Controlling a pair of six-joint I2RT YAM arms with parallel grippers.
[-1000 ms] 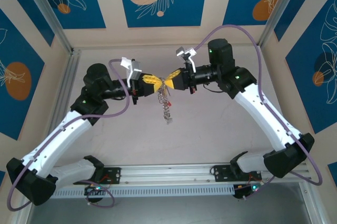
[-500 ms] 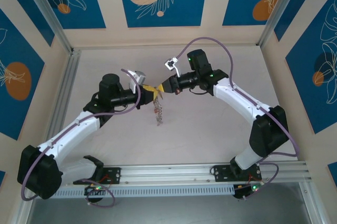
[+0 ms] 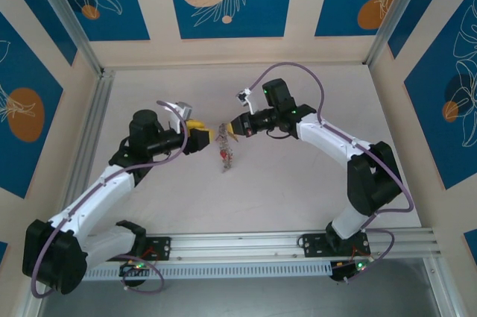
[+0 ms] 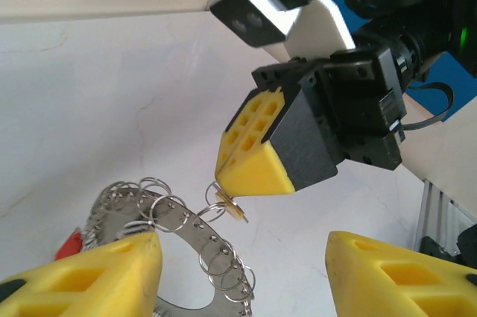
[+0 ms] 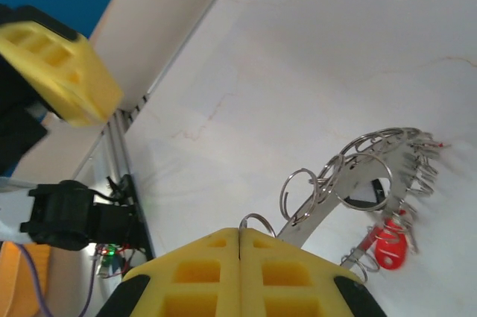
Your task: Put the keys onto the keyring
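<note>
**Hidden or unclear.** In the left wrist view the lower arc of the keyring (image 4: 186, 231) is cut off by the frame edge and by the near yellow finger (image 4: 82, 280) of the left gripper (image 4: 242, 257); whether ring and finger touch cannot be told. A red key head (image 4: 69, 243) shows only in part beside that finger. A small brass piece (image 4: 235, 208) hangs from a rim loop; what it is cannot be made out. From above, the keyring (image 3: 225, 150) is a thin, tangled strand with no single key legible.

**Grippers.** The left gripper (image 3: 200, 135) has its fingers spread well apart and holds nothing. The right gripper (image 4: 223, 175) has its fingers pressed together, pinching one small wire loop of the ring's rim at the tips; in its own view, the loop emerges just above the closed right gripper (image 5: 240, 233).

**Position.** The keyring (image 5: 373, 168) hangs from the right gripper (image 3: 226, 131) over the white table (image 4: 112, 108), between the two arms and just beside the left gripper's open fingers. The red key head (image 5: 390, 248) dangles at the ring's far side.
</note>
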